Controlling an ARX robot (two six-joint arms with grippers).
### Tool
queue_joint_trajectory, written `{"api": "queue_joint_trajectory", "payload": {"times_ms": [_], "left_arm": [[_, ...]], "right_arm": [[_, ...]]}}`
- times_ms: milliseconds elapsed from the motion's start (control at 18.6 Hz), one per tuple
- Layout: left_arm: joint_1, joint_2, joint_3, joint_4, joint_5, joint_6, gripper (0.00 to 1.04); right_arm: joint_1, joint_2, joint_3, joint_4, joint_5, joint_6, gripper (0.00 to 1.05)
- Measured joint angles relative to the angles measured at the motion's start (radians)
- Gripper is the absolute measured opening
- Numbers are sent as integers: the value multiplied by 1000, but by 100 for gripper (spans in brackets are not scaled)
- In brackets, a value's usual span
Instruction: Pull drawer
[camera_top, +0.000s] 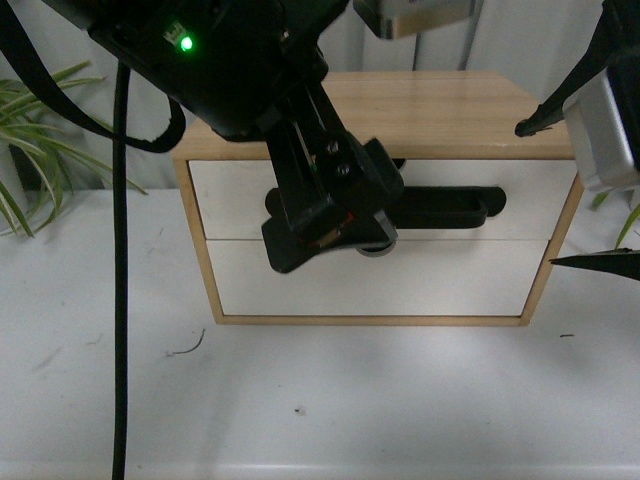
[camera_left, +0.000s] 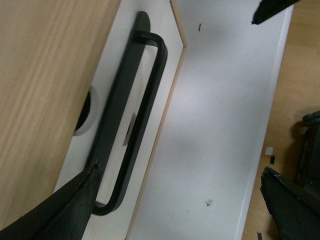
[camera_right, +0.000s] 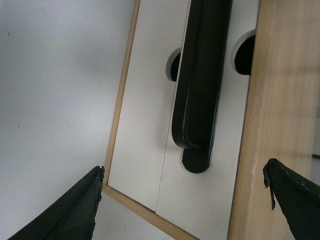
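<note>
The drawer (camera_top: 240, 185), shut flush in the wooden cabinet's (camera_top: 430, 110) upper slot, is faced by the nearer left gripper (camera_left: 180, 172), jaws spread empty across the horizontal black bar handle (camera_top: 450, 205), while the right gripper (camera_top: 538, 195), likewise spread, is seen off its right end.

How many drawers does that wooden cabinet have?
2. The upper drawer carries the black bar handle; the lower drawer, plain-fronted, sits directly beneath it. The left arm covers part of both, but no third front shows.
</note>
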Motion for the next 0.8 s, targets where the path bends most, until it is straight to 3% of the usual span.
{"api": "queue_joint_trajectory", "payload": {"times_ms": [805], "left_arm": [[-8,135,32,53,-7,18,98]], "right_arm": [[54,153,127,-103,70,-30,98]]}}
